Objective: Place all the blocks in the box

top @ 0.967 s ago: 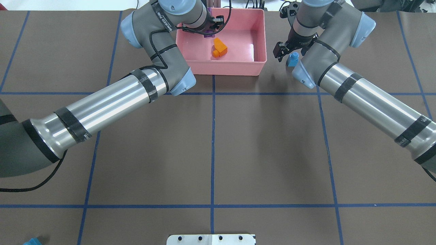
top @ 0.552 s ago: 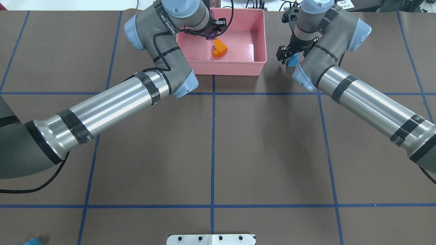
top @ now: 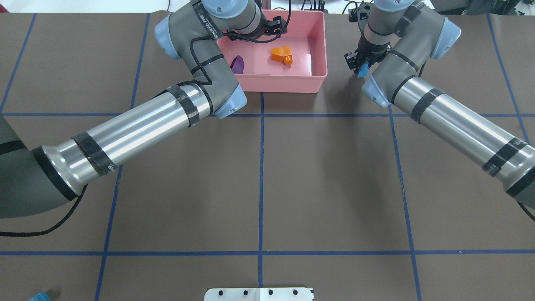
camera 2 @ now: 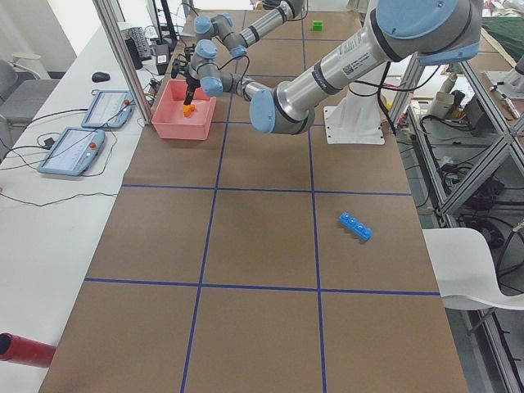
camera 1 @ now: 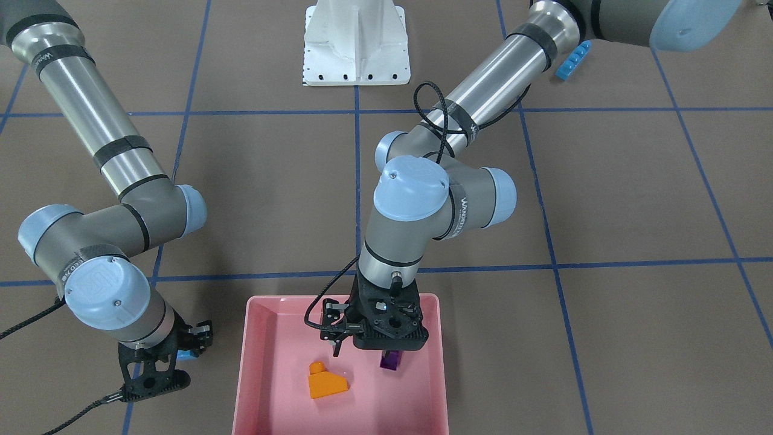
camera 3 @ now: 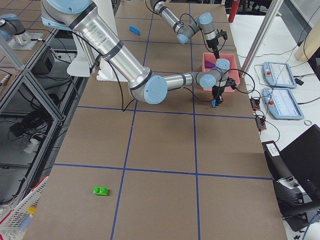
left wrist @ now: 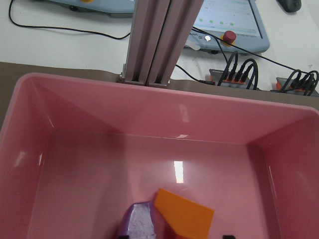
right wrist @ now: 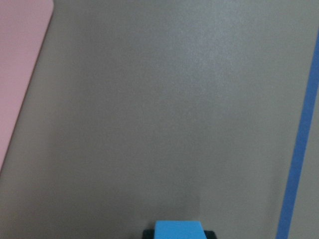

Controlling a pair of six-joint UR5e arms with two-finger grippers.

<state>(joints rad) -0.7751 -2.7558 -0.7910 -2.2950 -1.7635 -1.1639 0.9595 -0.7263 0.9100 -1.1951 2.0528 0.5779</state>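
The pink box [top: 284,83] stands at the table's far middle. An orange sloped brick [top: 281,54] and a purple curved brick [top: 237,64] lie on its floor, touching in the left wrist view [left wrist: 142,221]. My left gripper [camera 1: 362,353] is open above them, inside the box. My right gripper [top: 360,69] is shut on the small blue cube [top: 363,70] just right of the box, low over the table; the cube also shows in the right wrist view [right wrist: 177,230]. The long blue bar [camera 1: 572,60] and the green brick [camera 3: 101,190] lie far off, near the robot's side.
The white robot base [camera 1: 356,42] sits at the near middle edge. An aluminium post [left wrist: 159,40], cables and teach pendants [camera 2: 82,151] stand just behind the box. Blue tape lines cross the brown table.
The left gripper has let the purple brick drop into the box, and the orange brick has shifted and turned. The right gripper has closed on the small blue cube.
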